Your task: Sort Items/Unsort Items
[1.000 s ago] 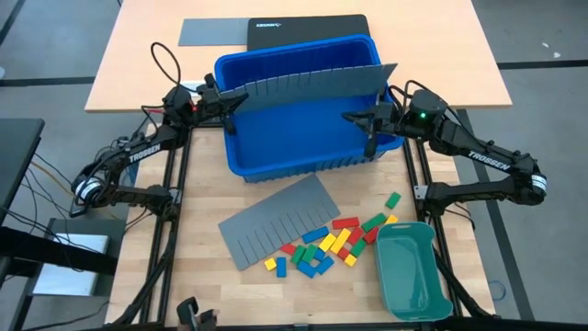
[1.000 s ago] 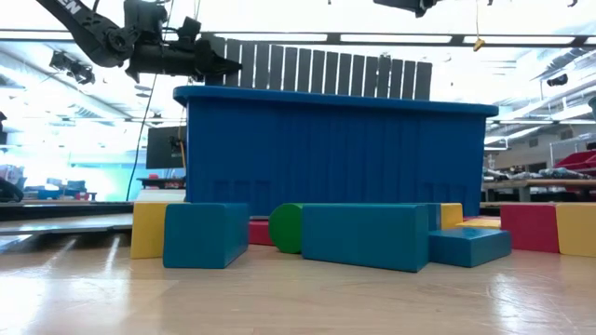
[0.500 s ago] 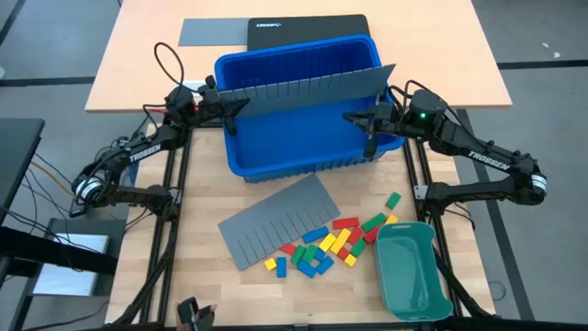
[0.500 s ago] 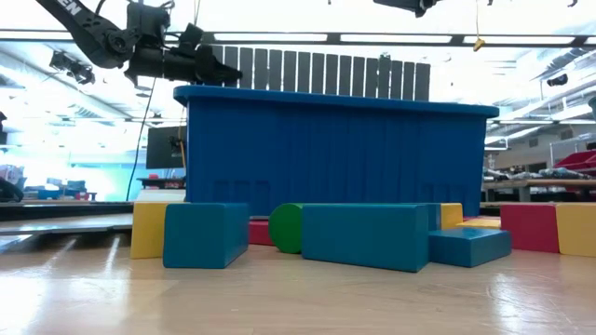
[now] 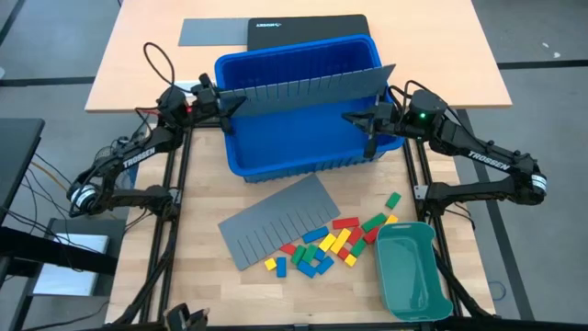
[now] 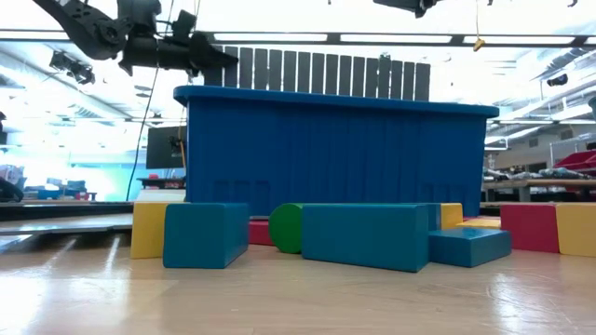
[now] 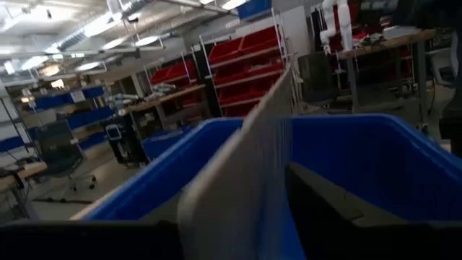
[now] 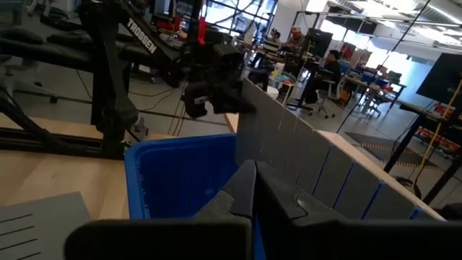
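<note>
The items, small red, yellow, green and blue blocks [image 5: 326, 244], lie loose on the table's near part, and no gripper touches them. A grey slotted divider sheet [image 5: 308, 85] stands on edge across the blue bin [image 5: 294, 138]. Its lower edge is hidden behind the bin's rim [image 6: 335, 98]. My right gripper [image 5: 354, 117] is shut on nothing, in front of the sheet near its right end. My left gripper [image 5: 231, 99] is open at the sheet's left end [image 7: 216, 195], with a finger on either side of it. My right gripper has nothing between its two fingers near the sheet's right end [image 8: 268, 167]. It comes in level from the table's right, with the fingers lying along the sheet. The sheet stands upright over the bin. My left gripper: I cannot tell whether its open fingers touch the sheet.
A second grey slotted sheet [image 5: 280, 221] lies flat beside the blocks. A teal tray [image 5: 412, 271] stands at the near right. A black case [image 5: 308, 32] and a grey panel [image 5: 213, 32] lie on the far table behind the bin.
My left gripper has opened and let go of the divider sheet's left end. It has drawn back a little toward the table's left and up. The sheet stays upright across the bin.
</note>
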Controlling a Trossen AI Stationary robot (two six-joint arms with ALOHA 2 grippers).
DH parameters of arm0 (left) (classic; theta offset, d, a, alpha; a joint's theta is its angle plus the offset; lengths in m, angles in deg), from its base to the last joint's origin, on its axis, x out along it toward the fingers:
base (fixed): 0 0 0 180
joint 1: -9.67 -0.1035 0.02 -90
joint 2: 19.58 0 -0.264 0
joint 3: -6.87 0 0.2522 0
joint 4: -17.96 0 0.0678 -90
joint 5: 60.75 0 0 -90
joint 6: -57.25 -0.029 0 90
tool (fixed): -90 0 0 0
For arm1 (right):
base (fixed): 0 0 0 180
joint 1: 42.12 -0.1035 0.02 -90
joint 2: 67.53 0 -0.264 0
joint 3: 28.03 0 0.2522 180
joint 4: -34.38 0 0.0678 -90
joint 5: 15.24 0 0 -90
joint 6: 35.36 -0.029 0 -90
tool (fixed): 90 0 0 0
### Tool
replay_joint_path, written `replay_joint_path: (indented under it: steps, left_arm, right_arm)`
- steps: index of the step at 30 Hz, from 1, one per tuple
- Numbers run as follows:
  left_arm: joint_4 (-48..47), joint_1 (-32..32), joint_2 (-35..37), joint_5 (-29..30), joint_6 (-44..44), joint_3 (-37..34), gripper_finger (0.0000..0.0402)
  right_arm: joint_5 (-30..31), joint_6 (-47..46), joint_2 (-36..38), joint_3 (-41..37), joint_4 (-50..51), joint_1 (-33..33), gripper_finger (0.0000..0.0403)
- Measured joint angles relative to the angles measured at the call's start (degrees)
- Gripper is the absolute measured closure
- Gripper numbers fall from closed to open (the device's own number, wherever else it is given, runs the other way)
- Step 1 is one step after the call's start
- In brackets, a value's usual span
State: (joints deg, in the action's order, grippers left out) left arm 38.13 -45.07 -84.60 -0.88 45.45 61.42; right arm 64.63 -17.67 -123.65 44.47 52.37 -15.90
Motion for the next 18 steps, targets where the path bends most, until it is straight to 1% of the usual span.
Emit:
replay_joint_path:
  steps: [5,14,18]
  left_arm:
    - [-2.62,0.00,3.47,0.00,-0.06,0.02,0.0248]
    - [-2.45,0.00,10.57,-0.13,-1.38,0.02,0.0247]
    - [-1.81,0.12,12.87,-0.15,-0.35,0.02,0.0248]
  right_arm:
    - [0.00,-0.42,0.00,0.00,0.11,0.00,0.0397]
    - [0.04,-1.36,-0.02,0.00,0.08,0.00,0.0393]
    - [1.98,-1.16,-0.37,0.01,-2.14,0.15,0.0393]
